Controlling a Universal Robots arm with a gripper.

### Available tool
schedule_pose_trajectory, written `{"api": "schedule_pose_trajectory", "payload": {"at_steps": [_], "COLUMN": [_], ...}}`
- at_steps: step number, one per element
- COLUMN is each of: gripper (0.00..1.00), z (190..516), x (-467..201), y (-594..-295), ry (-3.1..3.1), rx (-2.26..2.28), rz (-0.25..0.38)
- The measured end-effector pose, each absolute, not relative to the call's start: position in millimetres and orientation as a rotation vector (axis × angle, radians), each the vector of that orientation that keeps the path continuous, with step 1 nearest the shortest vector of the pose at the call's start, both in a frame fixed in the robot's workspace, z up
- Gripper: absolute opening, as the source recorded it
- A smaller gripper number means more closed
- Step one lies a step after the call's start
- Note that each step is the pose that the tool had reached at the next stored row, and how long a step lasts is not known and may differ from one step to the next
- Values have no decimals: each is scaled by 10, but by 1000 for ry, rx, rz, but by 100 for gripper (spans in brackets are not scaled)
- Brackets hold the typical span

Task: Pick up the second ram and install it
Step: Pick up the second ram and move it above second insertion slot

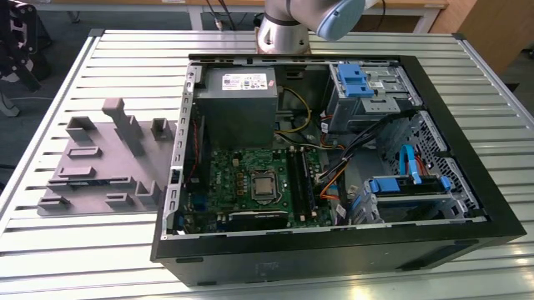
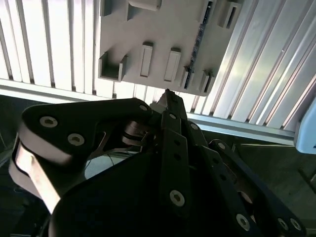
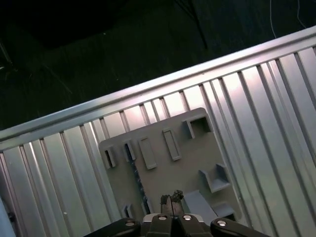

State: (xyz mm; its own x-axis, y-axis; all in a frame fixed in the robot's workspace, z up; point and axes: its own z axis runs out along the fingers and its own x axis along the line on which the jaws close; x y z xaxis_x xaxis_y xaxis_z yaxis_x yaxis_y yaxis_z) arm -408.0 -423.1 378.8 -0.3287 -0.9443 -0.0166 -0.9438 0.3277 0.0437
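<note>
The exterior view takes in the slatted metal table (image 1: 467, 112), with the open computer case (image 1: 334, 250) lying on it and the green motherboard (image 1: 242, 169) bare inside. The grey holder tray (image 1: 92, 140) lies just beside the case, on the exterior view's left. The arm's base (image 1: 282, 34) stands behind the case.

Both wrist views look down on the tray instead, and they show 2 things in closer detail. The gripper (image 3: 171, 199) hangs above the tray with its 2 fingertips pressed together and nothing between them. In the second wrist view they taper to 1 tip (image 2: 168, 94). The second ram (image 2: 198, 37) stands on edge in a tray slot, a thin dark strip (image 3: 138, 180), apart from the gripper.
</note>
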Motion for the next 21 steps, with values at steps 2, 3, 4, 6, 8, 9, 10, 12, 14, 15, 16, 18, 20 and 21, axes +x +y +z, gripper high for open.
{"api": "schedule_pose_trajectory", "payload": {"at_steps": [2, 3, 4, 6, 8, 9, 10, 12, 14, 15, 16, 18, 20, 21], "gripper": [11, 11, 11, 11, 11, 11, 11, 11, 11, 11, 11, 11, 11, 11], "z": [3788, 3787, 3787, 3787, 3786, 3786, 3786, 3785, 3785, 3784, 3784, 3784, 3784, 3783], "x": [-4080, -4080, -4080, -4081, -4082, -4082, -4083, -4083, -4084, -4085, -4085, -4086, -4087, -4088], "y": [-4231, -4231, -4231, -4231, -4231, -4231, -4231, -4231, -4231, -4231, -4231, -4231, -4231, -4231], "ry": [-2521, -2507, -2491, -2461, -2430, -2413, -2397, -2365, -2334, -2317, -2301, -2269, -2236, -2219], "rx": [1852, 1871, 1891, 1929, 1967, 1987, 2005, 2042, 2077, 2095, 2112, 2146, 2179, 2196], "rz": [-71, -70, -70, -70, -70, -69, -69, -69, -68, -68, -68, -67, -67, -67]}}
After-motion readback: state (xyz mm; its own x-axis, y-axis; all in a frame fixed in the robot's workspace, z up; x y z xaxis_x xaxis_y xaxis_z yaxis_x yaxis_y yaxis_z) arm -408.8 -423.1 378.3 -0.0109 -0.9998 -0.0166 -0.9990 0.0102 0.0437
